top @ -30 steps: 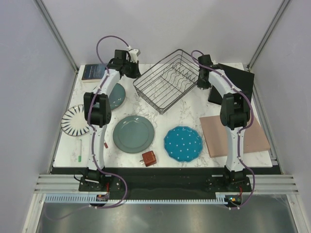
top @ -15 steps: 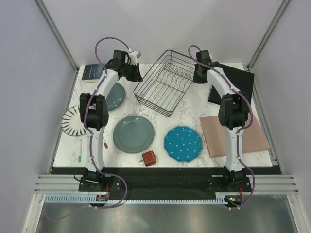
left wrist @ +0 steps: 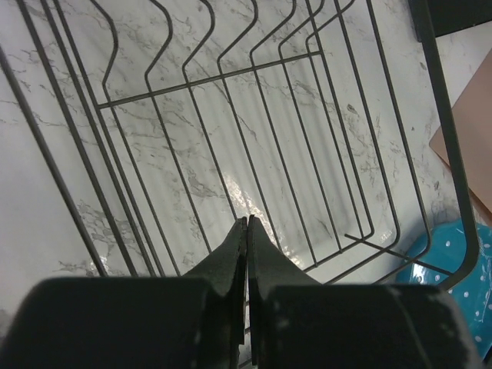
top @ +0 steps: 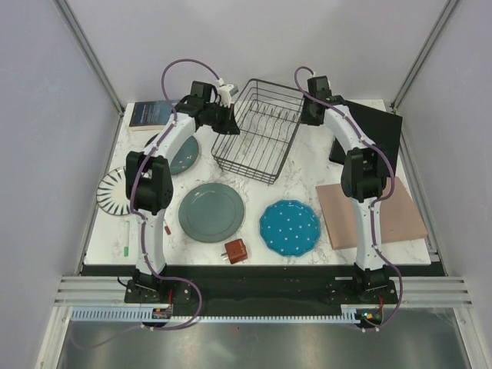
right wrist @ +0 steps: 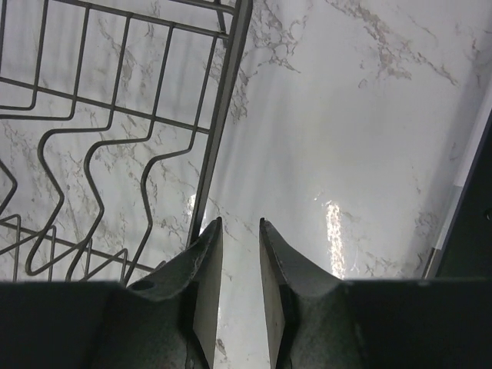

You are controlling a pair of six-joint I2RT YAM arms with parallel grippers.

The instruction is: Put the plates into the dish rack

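The black wire dish rack [top: 261, 127] stands at the back middle, holding no plates. My left gripper [top: 230, 127] is at its left rim; in the left wrist view its jaws [left wrist: 247, 224] are shut on nothing, with the rack [left wrist: 231, 100] spread below. My right gripper [top: 310, 117] is just outside the rack's right rim, slightly open and empty [right wrist: 240, 223], with the rim wire [right wrist: 219, 115] beside its left finger. Four plates lie flat on the table: dark teal [top: 178, 154], striped white [top: 115, 190], grey-green [top: 211, 212], blue dotted [top: 289, 227].
A pink square board [top: 373, 215] lies at the right and a black flat panel [top: 377, 127] at the back right. A dark book [top: 150, 114] lies at the back left. A small red-brown block [top: 236, 250] sits near the front edge, a thin pen [top: 125, 238] at front left.
The rack has turned and shifted, its long side now running more front to back. My left gripper moved right. My right gripper moved back and slightly left.
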